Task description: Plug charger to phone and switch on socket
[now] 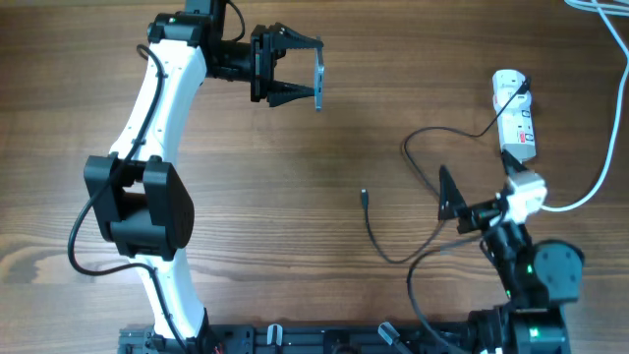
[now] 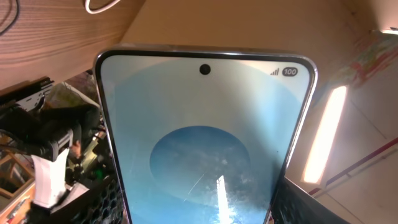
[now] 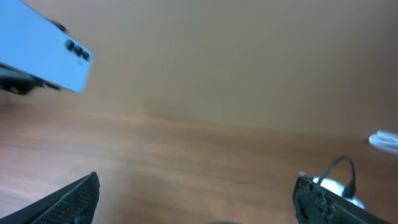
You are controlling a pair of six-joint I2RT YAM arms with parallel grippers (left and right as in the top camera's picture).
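My left gripper [image 1: 307, 71] is shut on the phone [image 1: 319, 79] and holds it on edge above the table at the upper middle. In the left wrist view the phone's cyan screen [image 2: 205, 143] fills the frame between the fingers. The phone's pale back shows at the upper left of the right wrist view [image 3: 46, 53]. The charger, a thin black cable [image 1: 393, 251], loops across the right side of the table with its plug tip [image 1: 364, 196] lying free. It runs up to the white socket [image 1: 516, 116] at the right. My right gripper [image 1: 447, 194] is open and empty, left of the socket.
A thick white cord [image 1: 604, 147] runs from the socket along the right edge of the wooden table [image 1: 275, 216]. The socket's end and the black cable show at the lower right of the right wrist view [image 3: 339, 180].
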